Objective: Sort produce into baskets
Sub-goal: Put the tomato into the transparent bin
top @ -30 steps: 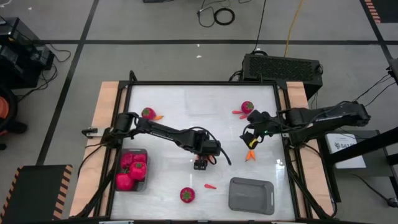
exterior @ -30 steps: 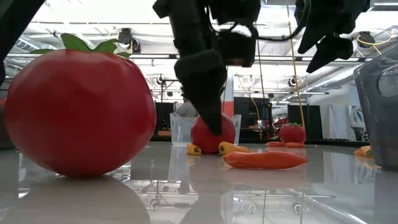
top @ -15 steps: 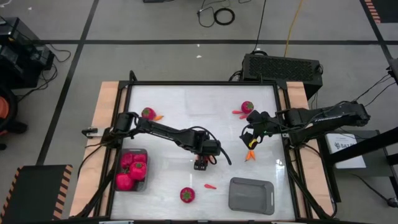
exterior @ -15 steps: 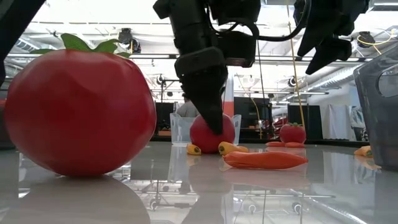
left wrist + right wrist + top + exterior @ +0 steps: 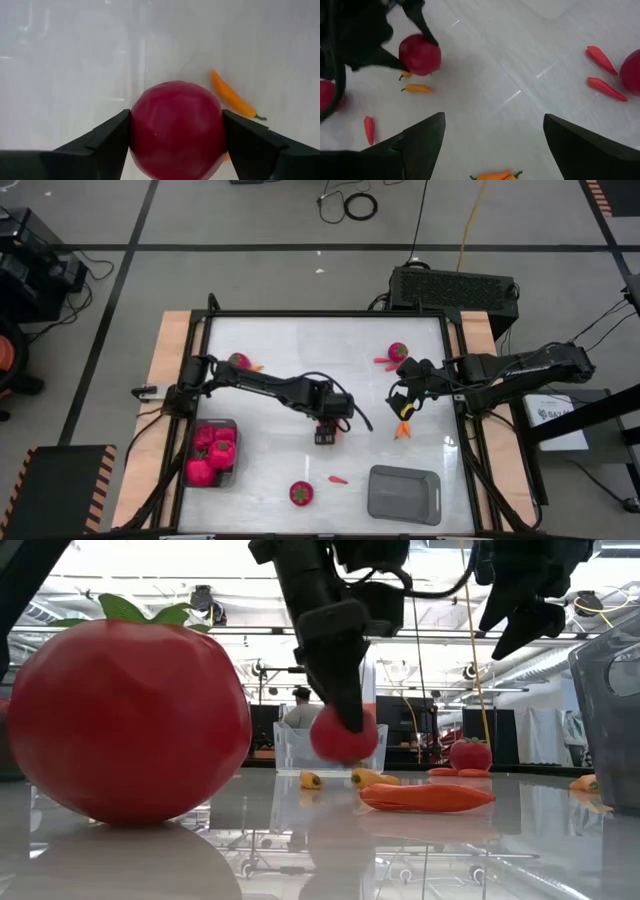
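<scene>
My left gripper [image 5: 325,434] is shut on a round red produce piece [image 5: 176,131] over the middle of the table. In the low view the piece [image 5: 343,734] hangs clear of the table. My right gripper [image 5: 404,404] is open and empty above the table's right part, over two orange pieces [image 5: 403,429]. A grey bin [image 5: 213,452] at the near left holds several magenta pieces. A second grey bin [image 5: 404,493] stands at the near right. A clear tray [image 5: 288,748] shows faintly in the low view. My left gripper pinches the round red piece by two opposite sides [image 5: 138,131] between its two fingers. The fingers come from above, pointing down. The piece hangs at the fingers' free ends [image 5: 340,705], lifted clear of the table.
A red round piece with a green top [image 5: 301,493] and a small red piece [image 5: 338,479] lie near the front. One round piece [image 5: 238,361] lies far left, another [image 5: 398,352] far right with red pieces [image 5: 383,362]. An orange piece [image 5: 231,95] lies under my left gripper.
My left gripper has gone up and a little toward the table's far edge, having closed on the round red piece. The piece, which rested on the table, is now lifted clear of it.
</scene>
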Robot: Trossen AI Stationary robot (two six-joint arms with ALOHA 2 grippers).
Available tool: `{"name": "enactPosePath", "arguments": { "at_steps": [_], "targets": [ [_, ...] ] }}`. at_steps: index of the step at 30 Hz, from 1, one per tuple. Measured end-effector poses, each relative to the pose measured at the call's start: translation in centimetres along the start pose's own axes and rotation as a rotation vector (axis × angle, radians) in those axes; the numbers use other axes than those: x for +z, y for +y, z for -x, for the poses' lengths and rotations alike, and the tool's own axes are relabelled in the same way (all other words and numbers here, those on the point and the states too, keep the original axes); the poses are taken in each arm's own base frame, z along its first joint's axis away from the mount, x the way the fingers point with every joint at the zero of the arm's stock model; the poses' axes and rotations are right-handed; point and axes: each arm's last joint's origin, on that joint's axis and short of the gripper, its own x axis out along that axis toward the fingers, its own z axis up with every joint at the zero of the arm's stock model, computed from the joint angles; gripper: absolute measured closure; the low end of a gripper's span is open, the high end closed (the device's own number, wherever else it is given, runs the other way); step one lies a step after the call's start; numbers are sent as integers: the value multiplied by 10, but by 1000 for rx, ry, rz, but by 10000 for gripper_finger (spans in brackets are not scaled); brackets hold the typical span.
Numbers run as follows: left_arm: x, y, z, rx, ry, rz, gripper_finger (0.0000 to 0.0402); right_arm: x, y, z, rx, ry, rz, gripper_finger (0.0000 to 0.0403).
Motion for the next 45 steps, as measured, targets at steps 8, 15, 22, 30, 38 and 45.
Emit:
{"name": "enactPosePath", "arguments": {
  "at_steps": [8, 15, 22, 30, 38, 45],
  "targets": [
    [6, 43, 55, 71, -132, 96, 120, 0, 0, 0, 5, 8, -2, 74],
    [2, 101, 105, 178, -277, 298, 121, 0, 0, 0, 6, 7, -7, 74],
    [-13, 164, 119, 281, -302, 490, 121, 0, 0, 0, 6, 7, -18, 74],
    [-27, 220, 111, 318, -324, 703, 121, 0, 0, 0, -1, -1, 5, 74],
    [-32, 225, 83, 235, -211, 745, 121, 1, -1, 0, -22, -22, 27, 74],
    [-35, 225, 64, 225, -127, 749, 111, 1, -1, 0, -22, -23, 39, 74]
  ]
}}
